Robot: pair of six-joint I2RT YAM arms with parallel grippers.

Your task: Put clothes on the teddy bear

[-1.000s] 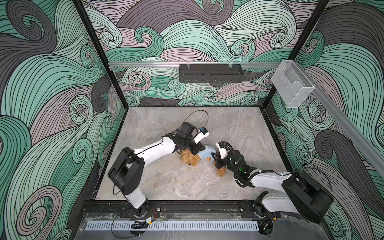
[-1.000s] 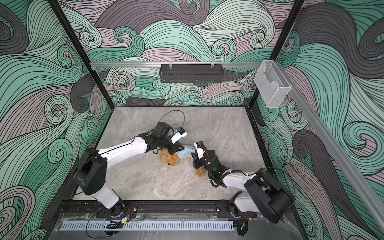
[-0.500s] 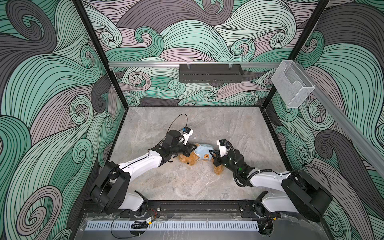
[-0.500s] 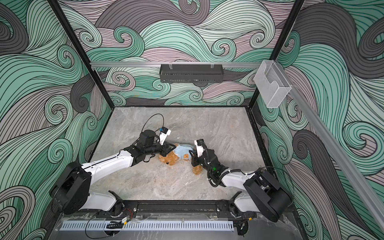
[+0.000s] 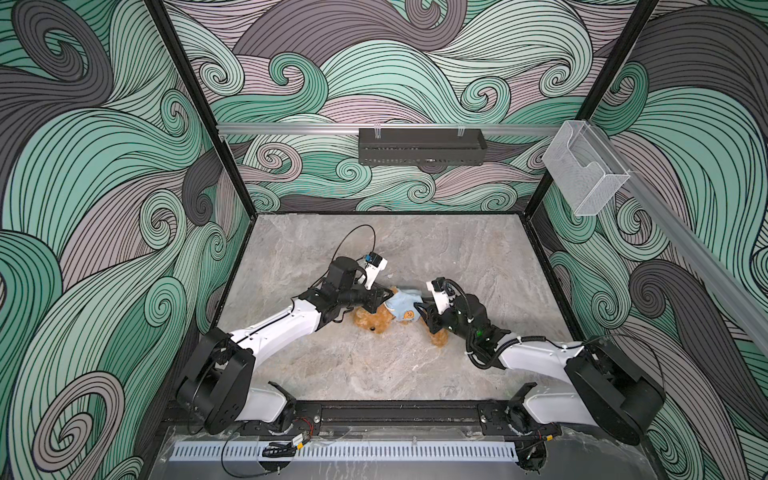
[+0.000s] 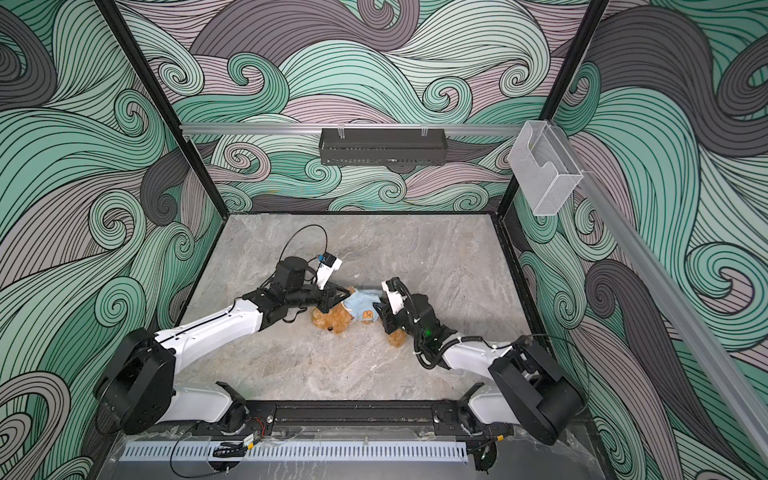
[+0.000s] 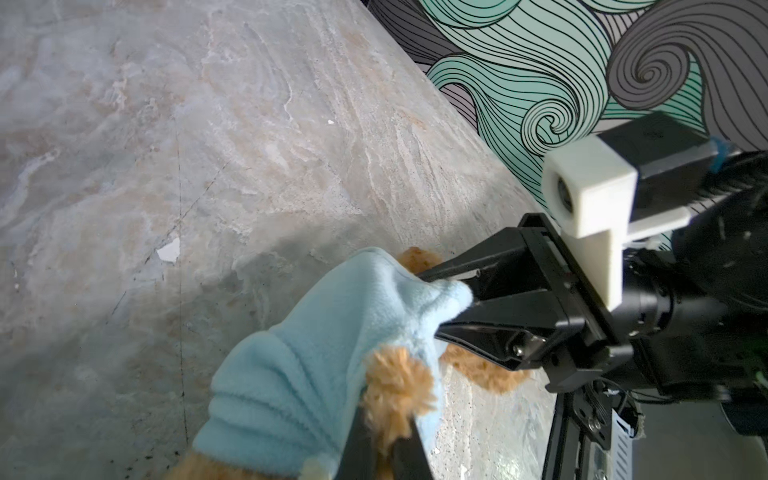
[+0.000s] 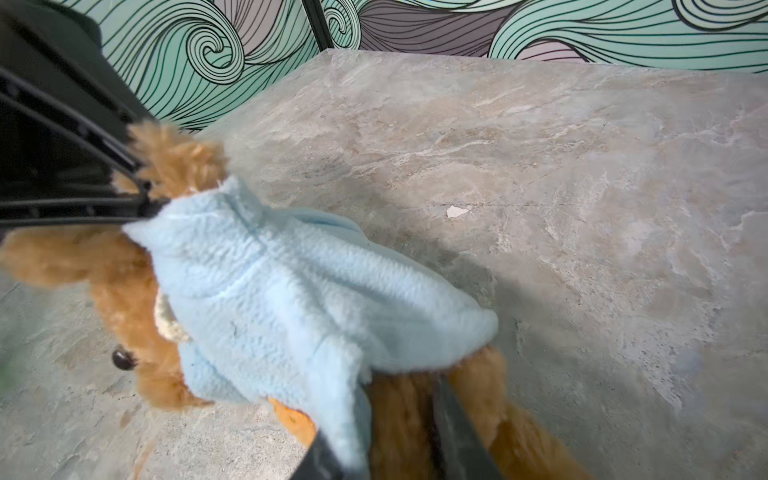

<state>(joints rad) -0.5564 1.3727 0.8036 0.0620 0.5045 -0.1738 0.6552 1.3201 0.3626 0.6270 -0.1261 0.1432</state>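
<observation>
Right gripper (image 7: 432, 301) just opened, dropping hem of light-blue fleece garment (image 5: 402, 304), I think; left gripper (image 5: 386, 296) clamped on collar. Shaggy golden-brown plush teddy bear (image 5: 373, 322) lies centre of marbled table (image 5: 332, 370), torso covered, nearly dressed.

Both top views look down from high up at the front and share the whole bench (image 5: 436, 245). The left wrist camera sits very near the bear (image 7: 397, 384), facing the right claw (image 7: 430, 303). The right wrist camera faces back at the left claw (image 8: 151, 201). Both wrist views share the bear's blue coat (image 8: 291, 291).
</observation>
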